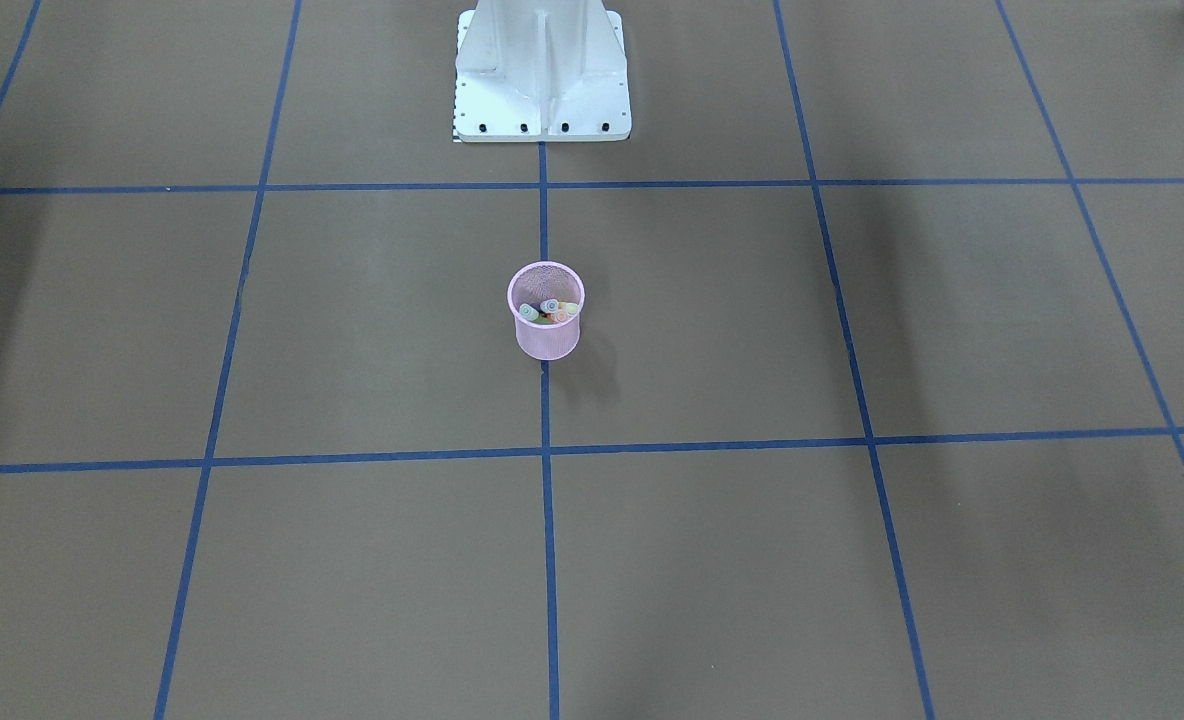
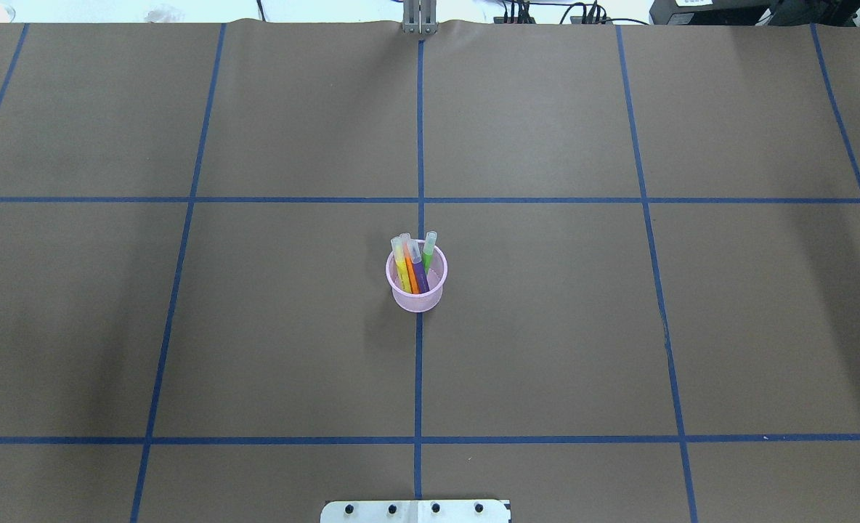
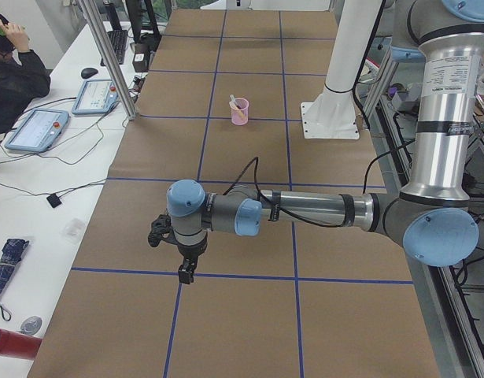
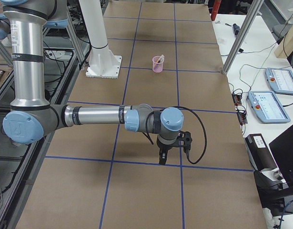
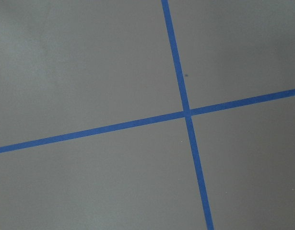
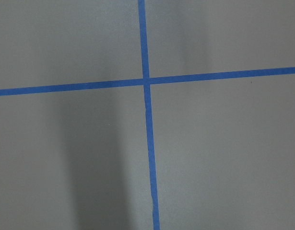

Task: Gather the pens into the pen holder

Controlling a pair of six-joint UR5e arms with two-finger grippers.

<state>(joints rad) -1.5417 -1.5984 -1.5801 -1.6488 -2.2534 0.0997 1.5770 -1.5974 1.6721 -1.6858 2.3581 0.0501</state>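
Looks done. The holder [image 2: 417, 296] stands upright mid-counter [image 2: 619, 327], on the centre tape line [image 2: 418, 378]. Every pen I can find is inside it, cap end up: orange pen [image 2: 410, 276], purple pen [image 2: 420, 276], green pen [image 2: 429, 252] leaning on the far rim, plus what reads as a yellow pen [image 2: 399, 263] at the left. No pen shows outside the cup in any view. My read: nothing is left to collect, at most homing the arms. Both arms sit well apart from the holder. The left fingers [image 3: 185, 272] hang well above the counter toward the robot's left end, and the right fingers [image 4: 161, 157] do the same toward its right end. They show only in the side views, holding nothing, and I can't tell how far open they are. The overhead view gives pen colours and count, with caps poking above the rim. The front view looks down into the cup and shows little beyond pale cap ends, but it has the foot of the robot base [image 1: 542, 80]. Neither of those two shows an arm. The side views have the arms, with the holder small and far off. The wrist cams show only bare counter and a tape cross [image 5: 186, 114], no fingers or pens.
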